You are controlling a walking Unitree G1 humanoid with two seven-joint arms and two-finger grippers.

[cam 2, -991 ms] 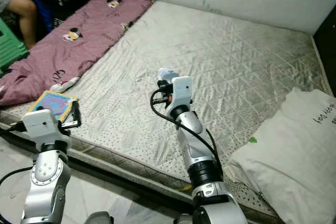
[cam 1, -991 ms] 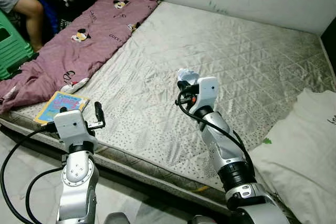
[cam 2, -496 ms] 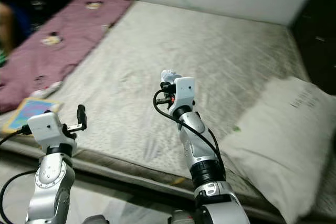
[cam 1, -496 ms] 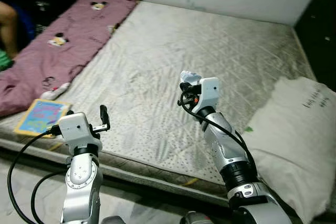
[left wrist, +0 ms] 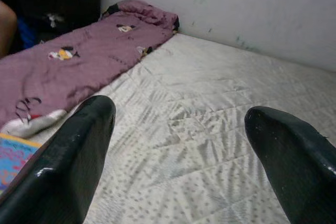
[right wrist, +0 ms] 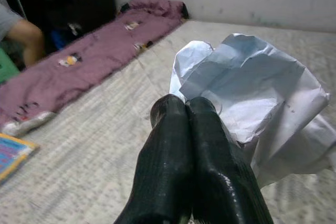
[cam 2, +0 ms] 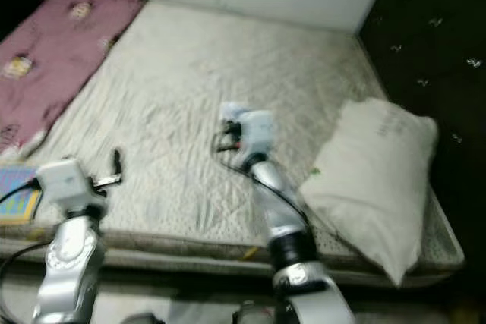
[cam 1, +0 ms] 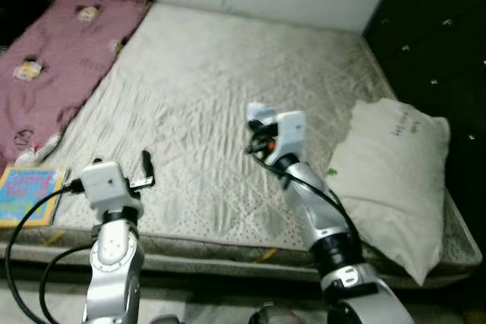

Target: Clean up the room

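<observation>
1. Head camera, left eye: I see a bare quilted mattress [cam 1: 220, 73] running from the foot edge near me to a white wall. My right hand [cam 1: 257, 117] is raised above the middle of the mattress, its fingers pressed together on a crumpled paper [cam 1: 260, 111], a pale blue-white wad that sticks up and away from the fingertips toward the wall. The wad is too bunched to give a clear long axis. My left hand [cam 1: 145, 165] is held over the near edge of the mattress, fingers spread, with nothing between them. A purple blanket [cam 1: 53, 51] lies lengthwise along the left side of the mattress, a colourful book [cam 1: 26, 193] rests at the near left corner, and a white pillow [cam 1: 393, 165] lies along the right side beside a dark wall.

2. Head camera, right eye: the same scene, blurred. The pillow rests on the mattress near its right edge.

3. Left wrist camera: two black fingers [left wrist: 73, 156] stand wide apart above the mattress, pointing toward the wall, with the blanket off to one side.

4. Right wrist camera: two black fingers [right wrist: 173, 171] are shut tight side by side, pinching the crumpled paper at its lower edge; the wad fans out beyond and beside the fingertips. A person's leg [right wrist: 23, 32] shows at the far edge, past the blanket.
</observation>
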